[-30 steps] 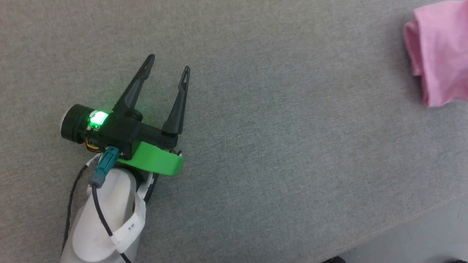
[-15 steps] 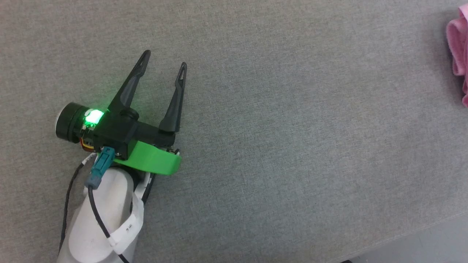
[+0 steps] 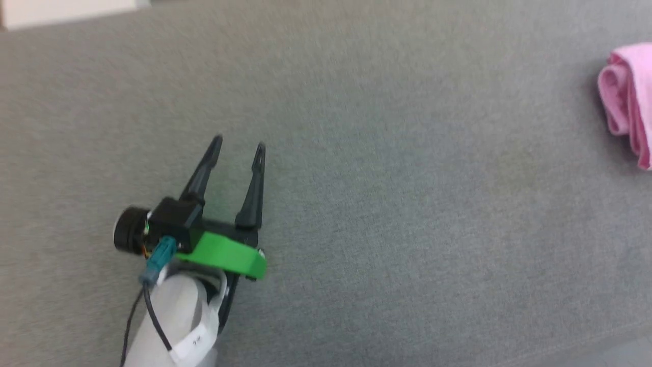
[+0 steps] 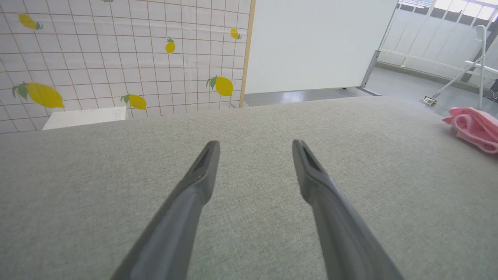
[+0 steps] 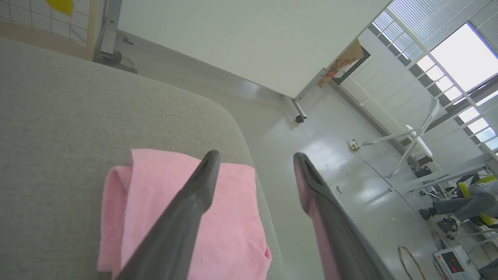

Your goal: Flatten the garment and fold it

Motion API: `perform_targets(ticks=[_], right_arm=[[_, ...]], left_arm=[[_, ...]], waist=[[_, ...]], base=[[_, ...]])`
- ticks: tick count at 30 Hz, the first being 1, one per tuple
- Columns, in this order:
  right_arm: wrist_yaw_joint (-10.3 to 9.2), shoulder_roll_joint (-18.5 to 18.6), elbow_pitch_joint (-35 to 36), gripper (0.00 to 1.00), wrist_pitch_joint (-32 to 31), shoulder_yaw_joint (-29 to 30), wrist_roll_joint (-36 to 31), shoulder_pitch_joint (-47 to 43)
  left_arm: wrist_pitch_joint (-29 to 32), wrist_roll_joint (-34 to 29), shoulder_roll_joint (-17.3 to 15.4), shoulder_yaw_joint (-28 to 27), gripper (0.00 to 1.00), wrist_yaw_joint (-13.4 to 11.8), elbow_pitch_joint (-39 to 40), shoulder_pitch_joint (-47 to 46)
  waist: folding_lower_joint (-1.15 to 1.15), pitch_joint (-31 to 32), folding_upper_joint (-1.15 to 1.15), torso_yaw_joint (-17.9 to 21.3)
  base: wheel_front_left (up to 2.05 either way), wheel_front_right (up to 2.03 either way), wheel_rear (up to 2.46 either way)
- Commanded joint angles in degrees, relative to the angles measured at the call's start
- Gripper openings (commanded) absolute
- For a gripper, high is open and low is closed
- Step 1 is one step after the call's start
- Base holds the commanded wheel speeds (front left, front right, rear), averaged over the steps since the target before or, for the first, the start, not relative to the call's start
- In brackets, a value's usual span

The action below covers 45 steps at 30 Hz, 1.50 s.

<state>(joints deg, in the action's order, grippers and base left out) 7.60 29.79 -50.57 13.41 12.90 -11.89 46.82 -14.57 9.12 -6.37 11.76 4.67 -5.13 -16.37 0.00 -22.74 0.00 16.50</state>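
The folded pink shorts (image 3: 629, 102), at three o'clock by the table (image 3: 407, 204) edge under the wide-spread, empty right gripper (image 5: 256, 154), look soft and light, best pinched at the rolled edge; the left gripper (image 3: 238, 144), seven o'clock, is likewise spread.

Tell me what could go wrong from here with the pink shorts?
1. The garment lies folded at the corner of the gray surface; a careless pull by the right end effector could drag it off the edge.
2. The left end effector is far from it, so spreading it may need a long reach.
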Motion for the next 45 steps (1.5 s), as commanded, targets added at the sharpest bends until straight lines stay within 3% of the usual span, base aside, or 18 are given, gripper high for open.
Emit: perform_targets(ticks=[1,8,12,21,33,45], right_arm=[[-0.11,-2.1,1.1,1.00,0.7,0.2,4.4,-1.7],[-0.11,-6.1,14.4,1.00,1.3,-2.9,16.9,-13.0],[-0.11,-9.5,24.1,1.00,0.1,-3.2,18.8,-20.5],[-0.11,-21.1,45.2,1.00,-4.4,-3.5,16.9,-37.9],[-0.11,-26.4,49.7,1.00,-2.8,-5.5,13.9,-51.9],[-0.11,-26.9,48.6,1.00,-1.4,-6.5,15.7,-55.9]], left_arm=[[-0.4,0.5,0.5,-0.5,1.00,-0.3,-0.4,1.4],[-0.4,2.4,2.0,-2.3,1.00,-1.1,-2.5,5.9],[-0.4,3.0,2.6,-2.9,1.00,-1.4,-3.3,7.9],[-0.4,3.6,3.2,-3.4,1.00,-1.9,-4.6,10.7],[-0.4,3.1,3.4,-4.2,1.00,-1.6,-5.4,16.0],[-0.4,3.0,3.5,-4.3,1.00,-2.7,-3.4,19.7]], waist=[[0.00,9.1,0.00,-4.7],[0.00,15.9,0.00,-8.9],[0.00,18.6,0.00,-10.6],[0.00,21.7,0.00,-13.7],[0.00,26.0,0.00,-16.1],[0.00,27.0,0.00,-16.8]], base=[[0.00,0.00,0.00],[0.00,0.00,0.00],[0.00,0.00,0.00],[0.00,0.00,0.00],[0.00,0.00,0.00],[0.00,0.00,0.00]])
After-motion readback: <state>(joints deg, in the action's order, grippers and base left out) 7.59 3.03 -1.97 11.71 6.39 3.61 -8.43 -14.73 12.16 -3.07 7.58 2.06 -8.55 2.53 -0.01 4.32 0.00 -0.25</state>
